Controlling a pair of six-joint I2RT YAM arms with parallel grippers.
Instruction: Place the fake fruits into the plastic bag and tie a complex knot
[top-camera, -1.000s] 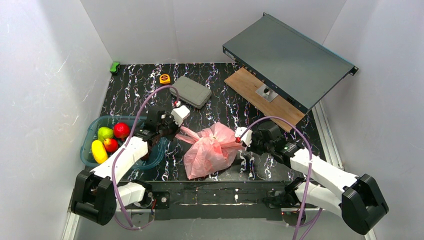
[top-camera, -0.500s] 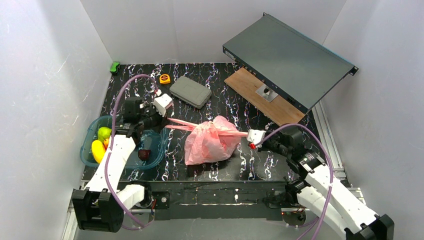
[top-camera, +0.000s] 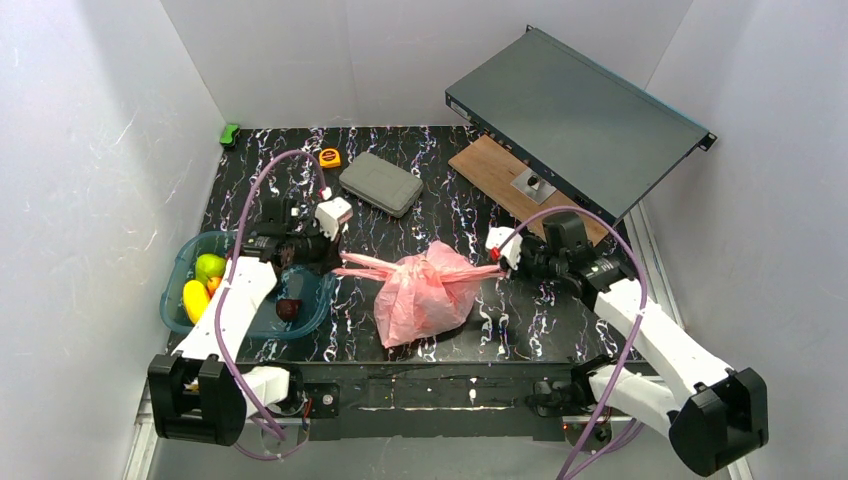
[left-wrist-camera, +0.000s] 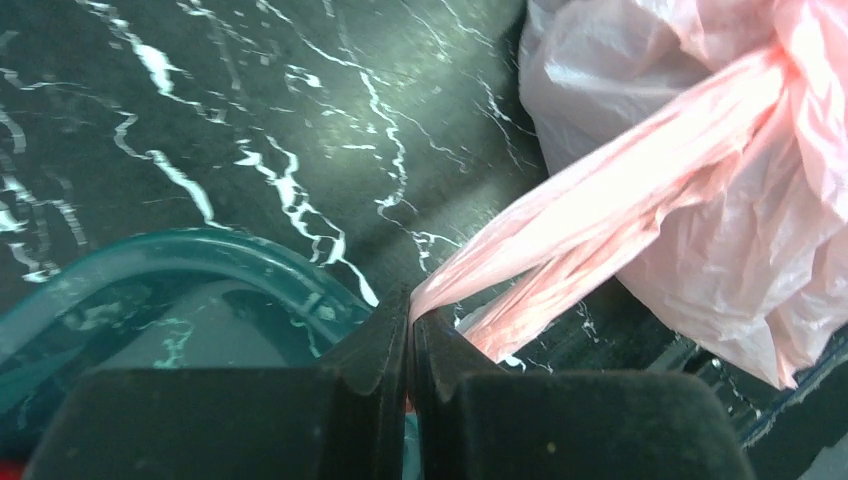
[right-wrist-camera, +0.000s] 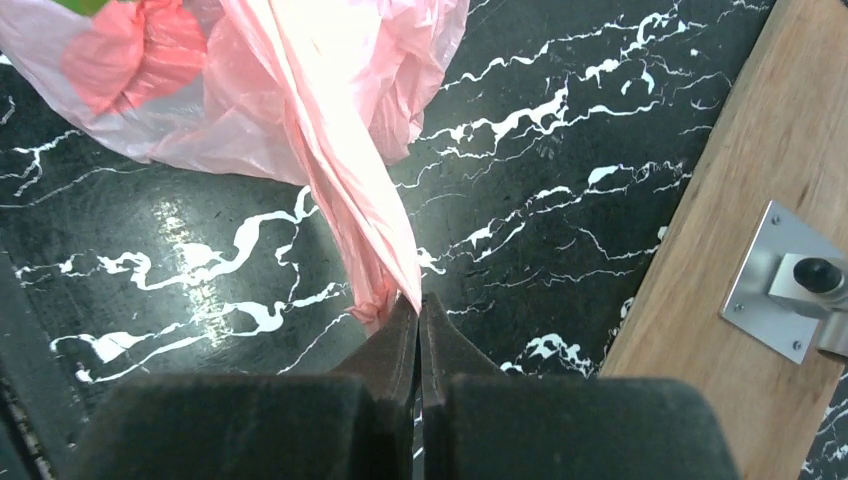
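Top external: arms angled inward; left fingers (left-wrist-camera: 375, 345) and right fingers (right-wrist-camera: 395, 350) pinch the plastic bag's (top-camera: 425, 300) handles (top-camera: 365, 268).

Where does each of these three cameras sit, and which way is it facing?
Top external: above and behind the arms, looking down on the table; both arms show.
Left wrist: on the left arm, facing the plastic bag and teal tub; the shut left gripper shows.
Right wrist: on the right arm, facing the bag and wooden board; the shut right gripper shows.
Shared: both wrist views show a pinched pink handle of that bag.
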